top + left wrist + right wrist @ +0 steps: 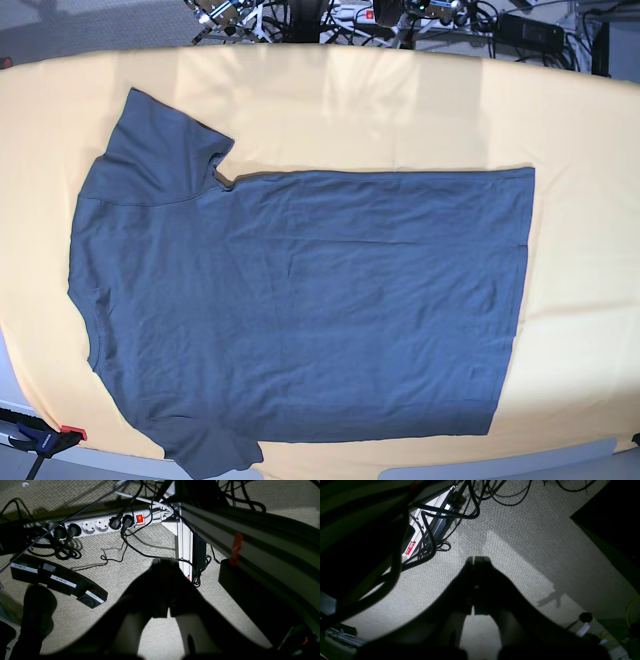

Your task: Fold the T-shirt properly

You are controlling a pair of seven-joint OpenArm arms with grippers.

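We see the plain slate blue-grey short-sleeved cotton T-shirt (300,300) spread flat on the yellow-orange table cloth (400,110), collar end toward the cloth's left edge, hem toward its right, 1 sleeve pointing to the far edge and 1 to the near edge. Neither arm appears over the cloth. Each wrist view looks down at beige carpet: the right gripper (473,563) is pressed together and empty, and the left gripper (163,562) likewise, with a white power strip (100,526) beyond it.

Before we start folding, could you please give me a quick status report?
Both pincers shut, empty: left pincer, right pincer, over the floor. T-shirt spread flat on yellow cloth. Nothing on it.
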